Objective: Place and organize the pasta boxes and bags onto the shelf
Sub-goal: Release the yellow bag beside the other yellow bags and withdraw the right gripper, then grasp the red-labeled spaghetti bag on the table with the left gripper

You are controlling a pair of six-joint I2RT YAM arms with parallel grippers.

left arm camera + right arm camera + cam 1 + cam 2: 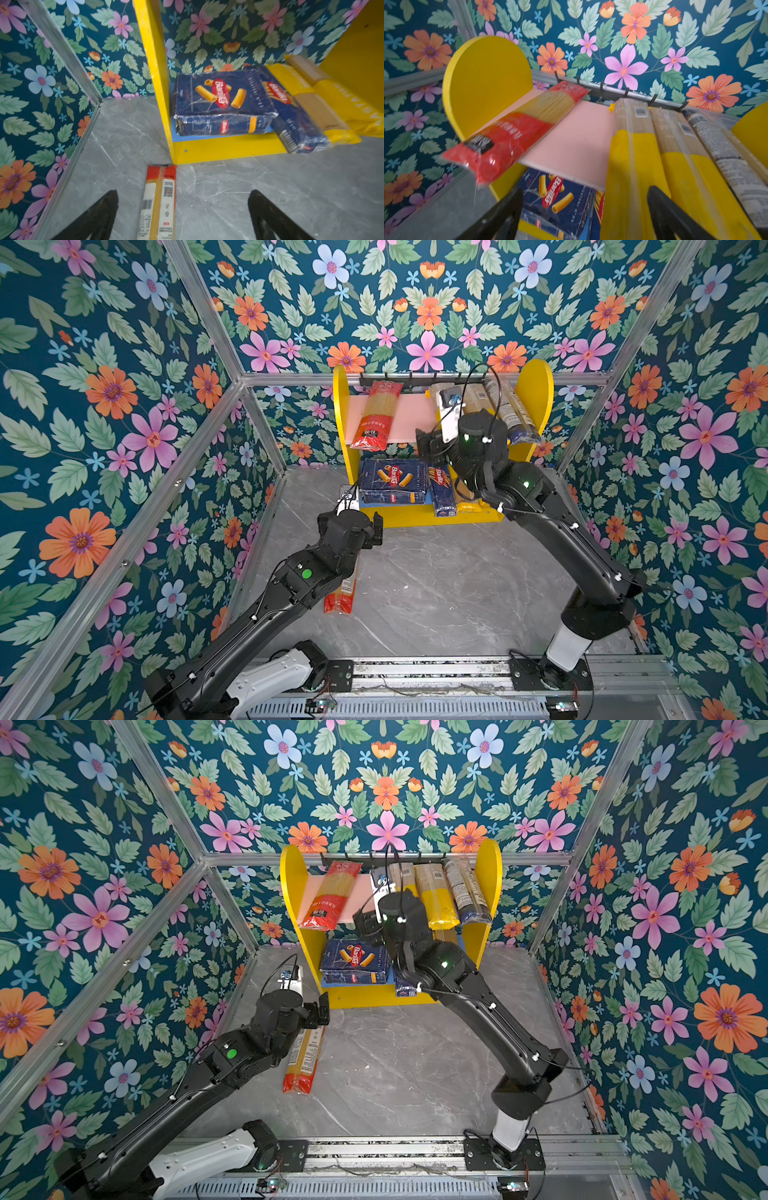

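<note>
At the left, the left arm's fingers [97, 216] are spread wide and grasp nothing. They hang over one red-ended bag [159, 199] that lies on the grey surface [270, 176], its far end at the front left corner of the shelf [341, 418].

The pink upper board [411, 414] carries four bags. A second red-ended bag [512, 137] lies aslant at the left, its near end past the edge. After a bare stretch come a yellow bag [633, 162], another yellow bag [685, 176] and one clear bag [726, 158], side by side.

The blue lower board [207, 138] holds two dark blue boxes, the wide box [220, 93] and, touching its right side, the narrow box [291, 116]. Further right lie lower yellow bags [349, 108], too blurred to count.

The right arm's fingers [675, 218] are spread, grasping nothing, before the upper board's front edge, near the first yellow bag.
</note>
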